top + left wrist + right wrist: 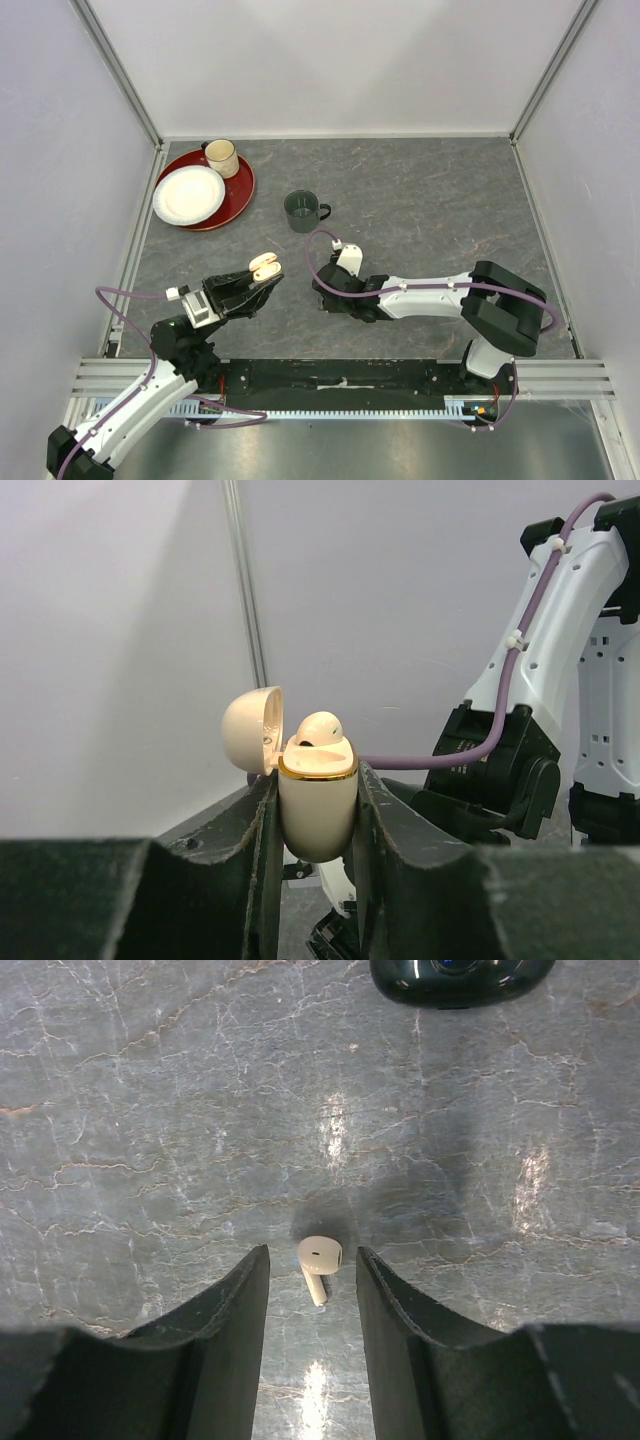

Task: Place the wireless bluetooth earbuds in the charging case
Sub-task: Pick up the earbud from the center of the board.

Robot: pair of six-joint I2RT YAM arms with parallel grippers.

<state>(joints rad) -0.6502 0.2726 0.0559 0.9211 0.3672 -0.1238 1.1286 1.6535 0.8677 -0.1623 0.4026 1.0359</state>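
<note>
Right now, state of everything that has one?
charging case: lid open, held by left gripper
seated earbud: in the case
loose earbud: lying on table, between fingers of right gripper
left gripper: shut on charging case
right gripper: open
green mug: upright
cream mug: upright on red tray

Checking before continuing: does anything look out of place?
One white earbud lies loose on the table between the right gripper's open fingers; a second earbud sits in the open charging case the left gripper holds.
</note>
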